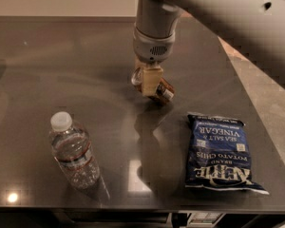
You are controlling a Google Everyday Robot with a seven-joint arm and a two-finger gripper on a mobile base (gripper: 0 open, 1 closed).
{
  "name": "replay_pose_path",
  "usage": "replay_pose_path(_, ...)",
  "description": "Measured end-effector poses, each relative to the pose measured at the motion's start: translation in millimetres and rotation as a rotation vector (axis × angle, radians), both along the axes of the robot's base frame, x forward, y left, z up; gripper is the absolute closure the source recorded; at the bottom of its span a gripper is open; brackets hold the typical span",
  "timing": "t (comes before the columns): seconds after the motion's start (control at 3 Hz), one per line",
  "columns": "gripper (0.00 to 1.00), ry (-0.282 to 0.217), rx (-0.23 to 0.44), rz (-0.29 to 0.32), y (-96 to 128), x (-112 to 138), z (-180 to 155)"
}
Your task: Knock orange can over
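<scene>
We see the arm [213, 13] come in from the upper right as a broad grey limb that crosses the top of the view. It then turns down into a grey cylindrical wrist that stands nearly upright over the middle of the dark table [52, 61]. Below the wrist hangs the gripper [148, 82], its cream-coloured tip low over the tabletop and mirrored in the glossy surface beneath. The gripper is closed on the orange can.

The orange can [164, 91] is held in the gripper, showing on its right side and partly hidden behind it, near the centre of the table. We see it as a small orange-brown body, strongly tilted, with its silver end pointing up and to the left. It does not lie flat on the table.

A clear water bottle [73, 153] with a white cap stands well apart at the front left. A blue bag of chips [218, 153] lies flat at the front right.
</scene>
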State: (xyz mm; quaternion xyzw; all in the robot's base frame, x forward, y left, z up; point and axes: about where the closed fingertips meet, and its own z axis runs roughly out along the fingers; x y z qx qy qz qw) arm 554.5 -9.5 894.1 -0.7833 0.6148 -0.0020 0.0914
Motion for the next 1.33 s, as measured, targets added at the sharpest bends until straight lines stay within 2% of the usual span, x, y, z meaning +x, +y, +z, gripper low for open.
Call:
replay_pose_path(0.33, 0.84, -0.029, -0.097, 0.045, -6.8, -2.8, -12.3)
replay_pose_path(0.67, 0.6, -0.042, -0.163, 0.095, -11.3, -10.1, -18.8)
replay_pose_path(1.33, 0.13, -0.009, -0.184, 0.199, -11.5, -37.1, -24.1)
